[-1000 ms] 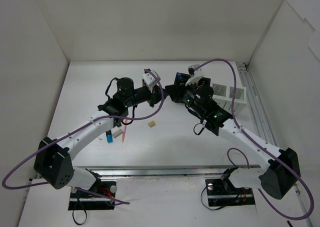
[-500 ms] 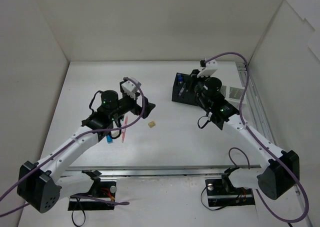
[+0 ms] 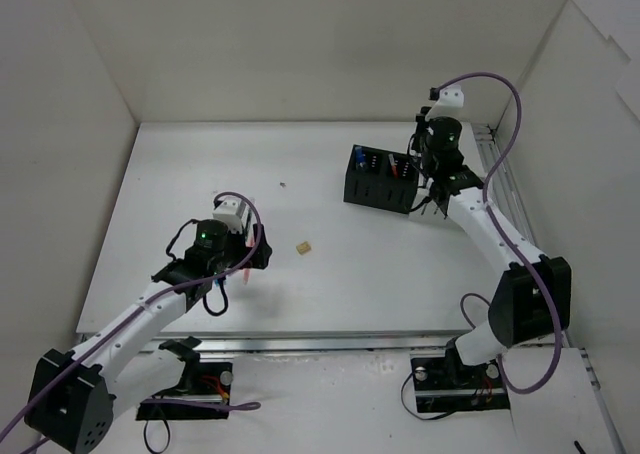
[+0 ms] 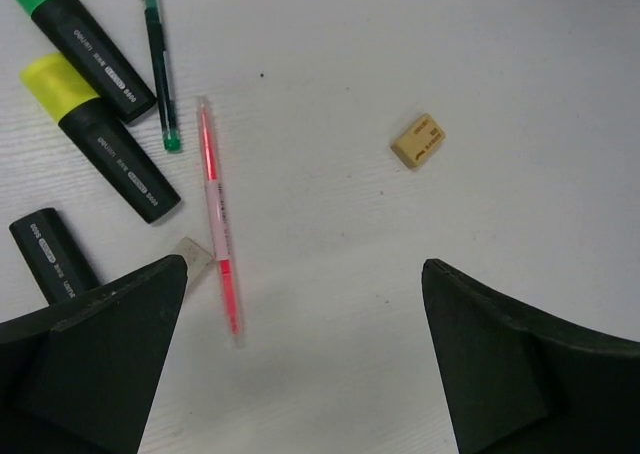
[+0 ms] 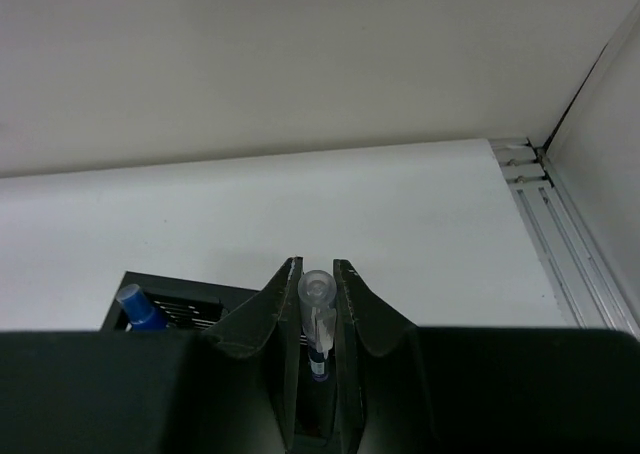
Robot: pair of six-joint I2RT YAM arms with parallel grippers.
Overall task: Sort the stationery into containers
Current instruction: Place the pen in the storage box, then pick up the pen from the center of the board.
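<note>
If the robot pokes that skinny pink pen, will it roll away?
Probably, if nudged sideways: the pink pen looks thin, round, and lies flat on the smooth table. It seems stiff and light, so it likely lifts without drooping.

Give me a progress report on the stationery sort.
Done: a blue-capped item stands in the black organizer. In hand: the right hand grips a clear-capped pen near it. Left: pink pen, green pen, highlighters and beige eraser lie on the table under the open left hand.
</note>
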